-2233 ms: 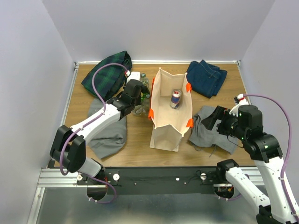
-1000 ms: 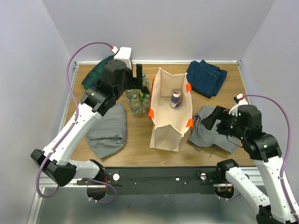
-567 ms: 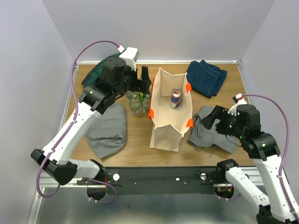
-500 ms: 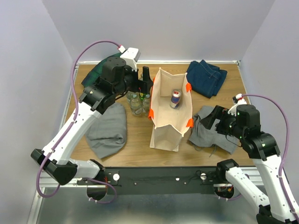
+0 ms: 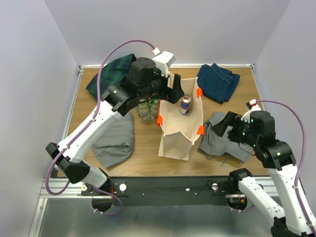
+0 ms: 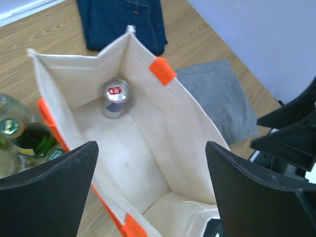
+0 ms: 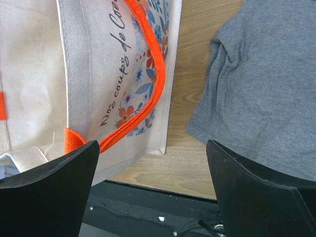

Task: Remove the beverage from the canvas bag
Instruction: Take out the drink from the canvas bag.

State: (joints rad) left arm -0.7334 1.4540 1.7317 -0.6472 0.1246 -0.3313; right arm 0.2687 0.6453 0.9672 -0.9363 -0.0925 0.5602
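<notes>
Now that the left claw, wide open and empty, hangs over the canvas bag instead of the glass bottles, the beverage can standing at the bag's far end looks reachable; the right claw idles open, empty.

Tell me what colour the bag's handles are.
Bright orange; the handles show best in the right wrist view.

Jeans, plaid cloth (both folded)
</notes>
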